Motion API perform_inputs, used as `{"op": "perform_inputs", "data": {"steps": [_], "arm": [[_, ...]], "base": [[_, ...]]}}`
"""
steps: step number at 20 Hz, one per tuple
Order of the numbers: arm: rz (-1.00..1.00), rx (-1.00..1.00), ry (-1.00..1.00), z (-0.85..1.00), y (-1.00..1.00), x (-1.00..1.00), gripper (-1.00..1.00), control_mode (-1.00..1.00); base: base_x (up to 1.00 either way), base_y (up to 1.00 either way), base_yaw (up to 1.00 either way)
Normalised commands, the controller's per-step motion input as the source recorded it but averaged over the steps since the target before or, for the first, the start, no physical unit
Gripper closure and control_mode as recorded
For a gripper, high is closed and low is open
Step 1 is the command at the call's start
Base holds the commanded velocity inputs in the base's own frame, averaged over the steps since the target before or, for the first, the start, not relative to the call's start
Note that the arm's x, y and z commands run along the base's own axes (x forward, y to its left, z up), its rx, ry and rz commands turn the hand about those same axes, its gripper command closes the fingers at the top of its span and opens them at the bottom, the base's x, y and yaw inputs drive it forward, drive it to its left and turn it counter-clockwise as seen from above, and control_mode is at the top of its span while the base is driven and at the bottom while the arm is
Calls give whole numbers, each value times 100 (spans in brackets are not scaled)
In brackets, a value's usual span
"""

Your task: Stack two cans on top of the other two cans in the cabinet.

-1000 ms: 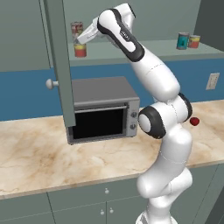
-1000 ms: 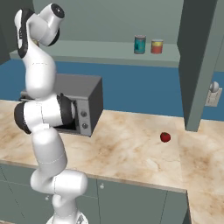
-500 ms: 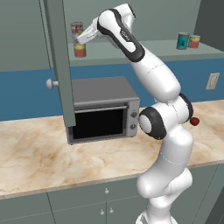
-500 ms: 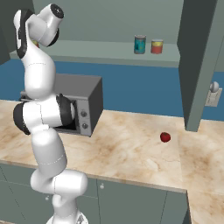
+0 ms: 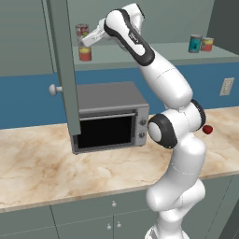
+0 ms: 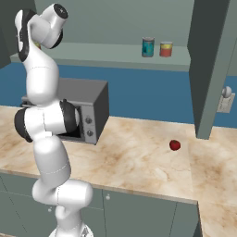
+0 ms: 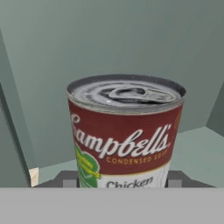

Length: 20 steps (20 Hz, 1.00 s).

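red-and-white, the soup can (image 7: 126,135) is sitting right in front of the hand camera, upright, with the two dark finger tips rising on either side of its base; the jaws are standing apart around it, but whether they are actually pressing on it i cannot tell, since the contact is cut off at the bottom edge. in the left base view the gripper (image 5: 86,42) is reaching up into the cabinet (image 5: 60,70) at its left end, just behind the open door, and the soup can is showing above a red-orange can (image 5: 84,53) with a yellow band. it is looking as if the tall can is being held over, or resting on, the squat one (the gap between them, if any, is too small to tell).

at the far right end of the shelf the teal can (image 6: 148,46) and the other red-orange can (image 6: 165,48) are standing side by side on the board, just beside each other and not stacked.

judging from this, the first stack is either just forming or about to be finished, and the release is not yet confirmed. the second stack is not begun: one of the right-hand pair is waiting to be lifted onto its neighbour, well apart from where the arm is working now.
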Motion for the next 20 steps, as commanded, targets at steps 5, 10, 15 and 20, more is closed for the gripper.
{"op": "perform_inputs", "data": {"steps": [5,10,15,20], "arm": [[0,0,3,-1,0,0,100,-100],[0,0,0,-3,0,0,100,-100],[0,0,0,-3,0,0,-100,-100],[0,0,0,0,-2,0,-100,-100]], "base": [[0,0,0],[0,0,0],[0,0,0],[0,0,0]]}}
